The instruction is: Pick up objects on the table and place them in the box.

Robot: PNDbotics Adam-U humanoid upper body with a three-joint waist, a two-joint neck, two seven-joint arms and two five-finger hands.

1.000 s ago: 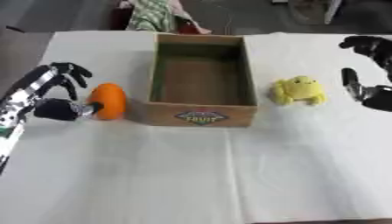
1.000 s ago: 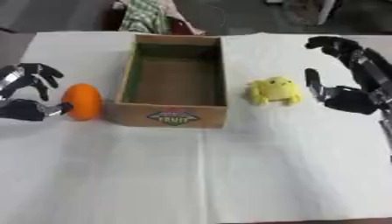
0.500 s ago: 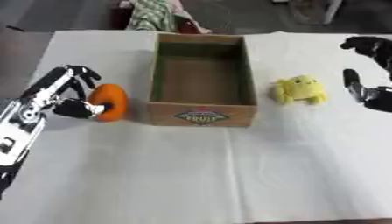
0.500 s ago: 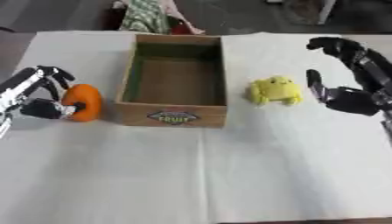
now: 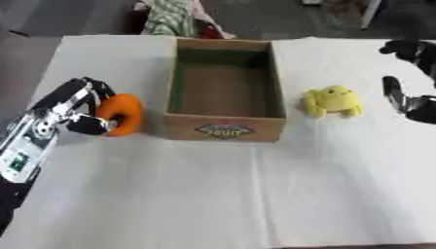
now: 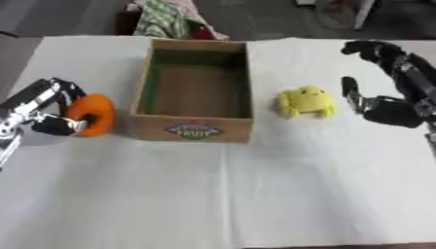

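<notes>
Nearest the camera, a white cloth (image 5: 213, 194) is covering the table and is lying bare across the whole front half, with faint fold lines running through it.

On the left side, the robot's left arm is coming in from the lower left edge, where it is partly cut off. Its left hand (image 5: 75, 109) is curling its fingers over the top of an orange rounded object (image 5: 122, 113) while the thumb is pressing in from below, so the hand is closing around it. The object is sitting on the cloth just beside the left wall of the box, and whether it is lifted or still touching the cloth is hard to tell. What kind of object it is cannot be made out beyond its colour and shape.

At the middle, an open cardboard box (image 5: 224, 127) is standing upright with a label on its front wall; the lettering is too blurred to read with certainty. Its inside is showing only a brown floor and green-tinted walls.

To the right of the box, a small yellow plush toy (image 6: 305, 101) is resting on the cloth, apart from the box. Beyond it, the right hand (image 6: 385, 108) is hovering with fingers spread and arched, thumb pointing up, holding nothing and not touching the toy.

Past the table's far edge, a bundle of striped cloth (image 6: 170, 20) and a grey floor are showing, blurred.
</notes>
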